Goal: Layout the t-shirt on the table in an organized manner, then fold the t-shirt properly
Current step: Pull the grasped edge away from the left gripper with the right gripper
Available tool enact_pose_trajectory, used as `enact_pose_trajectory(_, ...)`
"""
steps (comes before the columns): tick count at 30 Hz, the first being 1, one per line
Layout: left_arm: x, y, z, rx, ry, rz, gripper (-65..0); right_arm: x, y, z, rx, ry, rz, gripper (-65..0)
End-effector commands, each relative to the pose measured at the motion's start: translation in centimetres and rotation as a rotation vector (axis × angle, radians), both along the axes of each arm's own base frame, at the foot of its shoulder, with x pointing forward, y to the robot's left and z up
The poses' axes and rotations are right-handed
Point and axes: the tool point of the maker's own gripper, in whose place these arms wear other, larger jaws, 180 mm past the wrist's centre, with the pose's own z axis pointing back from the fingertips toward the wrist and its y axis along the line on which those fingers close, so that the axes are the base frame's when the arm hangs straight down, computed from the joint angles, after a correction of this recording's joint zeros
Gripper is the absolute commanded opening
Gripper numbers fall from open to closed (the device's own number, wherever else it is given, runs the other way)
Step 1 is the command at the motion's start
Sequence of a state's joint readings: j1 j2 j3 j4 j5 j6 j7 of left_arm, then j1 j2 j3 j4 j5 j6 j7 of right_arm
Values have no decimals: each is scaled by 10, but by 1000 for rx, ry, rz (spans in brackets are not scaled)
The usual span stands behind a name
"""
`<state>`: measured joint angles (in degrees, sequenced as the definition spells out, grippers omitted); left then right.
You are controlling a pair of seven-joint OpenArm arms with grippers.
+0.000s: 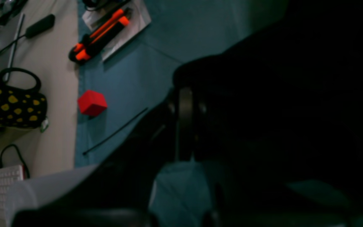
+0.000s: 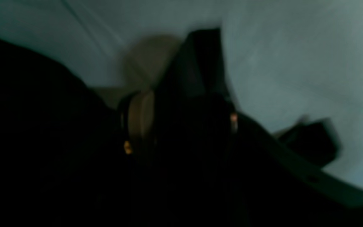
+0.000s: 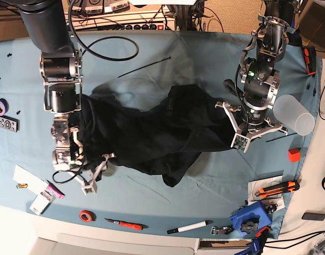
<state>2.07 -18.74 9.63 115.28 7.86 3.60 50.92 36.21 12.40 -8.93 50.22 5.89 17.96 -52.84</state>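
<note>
- The t-shirt point(image 3: 151, 135) lies crumpled in a dark heap across the middle of the surface point(image 3: 205, 53), stretched between the two arms; no print shows.
- The left pincer point(image 3: 246, 130) sits at the shirt's edge on the base view's right. Its jaws are drawn narrow, apparently pinching black fabric; the left wrist view is too dark to confirm the grip.
- The right pincer point(image 3: 93, 175) stands at the shirt's opposite edge, jaws partly open, low over the surface. The right wrist view is blurred, so contact with the fabric cannot be told.
- Just beside the left arm stands a translucent cup point(image 3: 292, 114); a red cube point(image 1: 92, 102) and an orange-and-black utility knife point(image 1: 101, 33) lie near the surface's edge.
</note>
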Motion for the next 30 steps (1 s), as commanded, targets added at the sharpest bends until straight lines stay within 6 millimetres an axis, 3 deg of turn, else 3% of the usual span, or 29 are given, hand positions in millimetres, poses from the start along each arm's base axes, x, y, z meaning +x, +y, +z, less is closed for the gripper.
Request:
enact_pose_trajectory(1,6,1,15,1,-57,1,-650,20,-10,26,-21,-81,-13,-370)
enact_pose_trajectory(10,7,1,15,1,-57,1,-650,23,-27,30,-100,-117,-66,-370)
enact_pose_trajectory(15,7,1,16,1,-58,1,-650,26,-27,32,-98,-138,-68,-372)
enact_pose_trajectory(17,7,1,16,1,-58,1,-650,24,-28,31,-102,-125,-71,-450)
enact_pose_trajectory(20,7,1,16,1,-58,1,-650,21,-29,29,-110,-109,-75,-641)
enact_pose_trajectory(23,7,1,15,1,-57,0,-650,21,-36,32,-161,-102,-73,-650)
enact_pose_trajectory(26,7,1,16,1,-58,0,-650,26,-36,50,-186,-138,-70,-650)
enact_pose_trajectory(30,7,1,16,1,-60,-1,-650,43,-27,105,-194,-302,-67,-650)
